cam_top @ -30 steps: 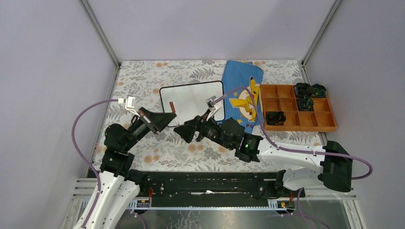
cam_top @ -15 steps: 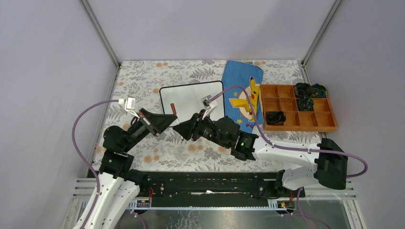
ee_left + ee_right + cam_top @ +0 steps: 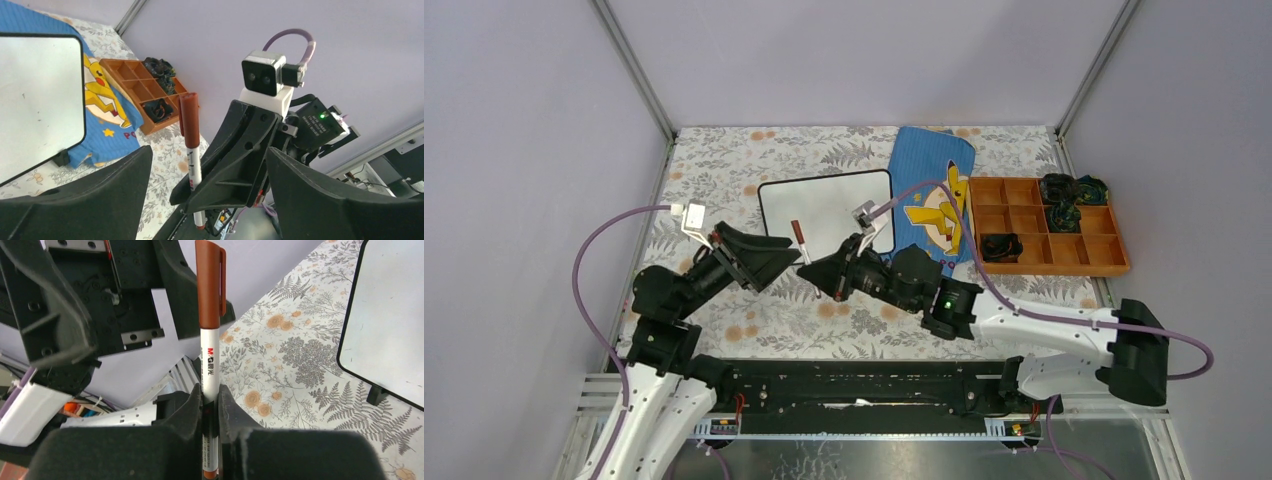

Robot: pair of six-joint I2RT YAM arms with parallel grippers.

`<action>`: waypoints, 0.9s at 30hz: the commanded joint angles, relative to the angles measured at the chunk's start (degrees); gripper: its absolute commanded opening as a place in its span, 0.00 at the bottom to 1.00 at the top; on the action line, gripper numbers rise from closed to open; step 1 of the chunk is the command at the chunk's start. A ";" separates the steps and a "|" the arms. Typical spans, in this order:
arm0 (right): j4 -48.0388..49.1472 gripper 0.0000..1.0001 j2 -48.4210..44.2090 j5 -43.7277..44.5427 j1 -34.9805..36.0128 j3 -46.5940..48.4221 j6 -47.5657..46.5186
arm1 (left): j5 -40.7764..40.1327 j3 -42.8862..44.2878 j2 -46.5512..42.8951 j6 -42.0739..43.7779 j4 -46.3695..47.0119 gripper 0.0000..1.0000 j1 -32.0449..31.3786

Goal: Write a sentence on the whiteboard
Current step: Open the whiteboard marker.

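The whiteboard (image 3: 824, 203) stands on its small black feet on the floral cloth, its surface blank; it also shows in the left wrist view (image 3: 35, 100) and the right wrist view (image 3: 390, 325). A marker (image 3: 802, 240) with a white barrel and brown cap is held upright above the cloth, just in front of the board. My right gripper (image 3: 816, 272) (image 3: 210, 400) is shut on the marker's (image 3: 210, 340) lower barrel, cap on. My left gripper (image 3: 790, 252) (image 3: 207, 155) is open; its fingers stand apart on either side of the marker (image 3: 190, 140) without touching it.
A blue Pikachu pouch (image 3: 929, 200) lies right of the board, partly under its edge. Further right sits a wooden compartment tray (image 3: 1094, 255) with dark items in a few cells. Grey walls and metal posts enclose the table on three sides.
The left gripper has opened and let go of the marker. The right gripper has shut on it and now holds it alone.
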 commanded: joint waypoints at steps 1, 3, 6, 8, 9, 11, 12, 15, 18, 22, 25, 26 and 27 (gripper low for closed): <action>-2.67 0.00 -5.70 -2.08 -0.08 -1.14 -4.56 | 1.65 3.79 1.01 0.13 3.86 0.91 -0.30; -3.73 0.00 -6.68 -2.66 -0.03 -1.77 -5.51 | 2.05 4.30 2.31 0.06 4.29 0.91 -0.30; -4.57 0.00 -7.70 -3.27 -0.03 -2.54 -6.26 | 3.69 4.44 4.61 -0.66 6.51 0.88 -0.34; -4.88 0.00 -7.88 -3.73 -0.05 -2.58 -6.73 | 5.45 4.66 6.58 -1.70 8.38 0.85 -0.38; -4.99 0.00 -7.87 -3.94 -0.07 -2.49 -6.85 | 6.19 4.90 7.45 -2.15 8.99 0.83 -0.44; -5.18 0.00 -7.74 -4.20 -0.03 -2.24 -7.18 | 7.17 5.33 9.29 -2.70 9.82 0.79 -0.75; -5.32 0.00 -7.61 -4.23 -0.05 -2.14 -7.32 | 7.57 5.57 9.98 -2.77 10.11 0.77 -1.00; -5.40 0.00 -7.35 -4.22 -0.03 -1.92 -7.60 | 7.62 6.02 11.17 -2.09 10.00 0.67 -2.04; -5.19 0.00 -7.35 -3.97 -0.03 -1.99 -7.57 | 6.83 6.10 11.25 -1.25 9.06 0.56 -3.02; -5.00 0.00 -7.26 -4.14 -0.03 -2.01 -7.51 | 6.06 5.70 11.24 -0.64 8.36 0.43 -3.91; -4.98 0.00 -7.33 -4.10 -0.04 -2.09 -7.44 | 5.61 5.51 11.23 -0.57 8.35 0.36 -4.40; -4.99 0.00 -7.41 -3.98 -0.07 -2.18 -7.33 | 5.44 5.47 11.17 -0.52 8.29 0.36 -4.57; -4.99 0.00 -7.54 -3.82 -0.03 -2.26 -7.35 | 5.34 5.35 11.05 -0.49 8.15 0.37 -4.67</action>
